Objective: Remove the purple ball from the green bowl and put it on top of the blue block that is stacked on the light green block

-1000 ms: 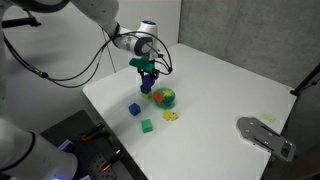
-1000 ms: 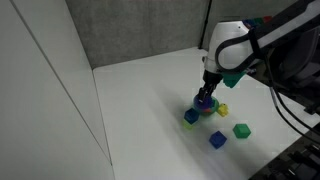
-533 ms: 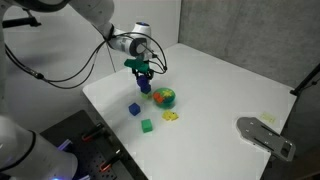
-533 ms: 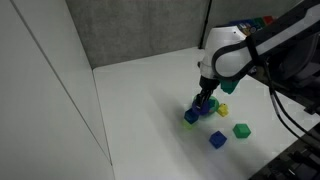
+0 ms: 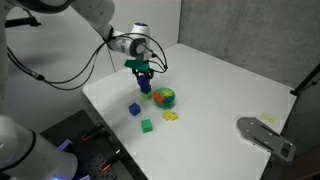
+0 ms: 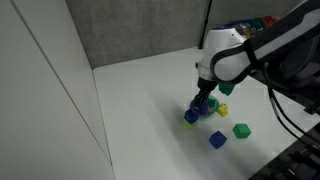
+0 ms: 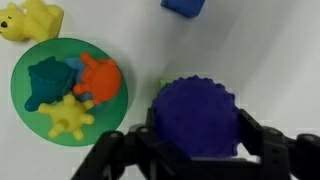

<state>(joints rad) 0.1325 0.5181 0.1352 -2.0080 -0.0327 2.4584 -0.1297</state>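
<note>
white table [image 5: 225, 95]: gripper [image 5: 146, 79] clamps the ball [image 7: 195, 115] just beside the bowl [image 7: 22, 100]; blue cube [image 7: 183, 6] lies apart.

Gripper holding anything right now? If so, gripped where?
Yes, the purple ball, pinched on two opposite sides between the fingers.

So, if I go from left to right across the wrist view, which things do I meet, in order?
The green bowl, with a teal toy then an orange toy inside → purple ball, held in the tool. The yellow toy and the blue cube overlap these, so I leave them out.
</note>
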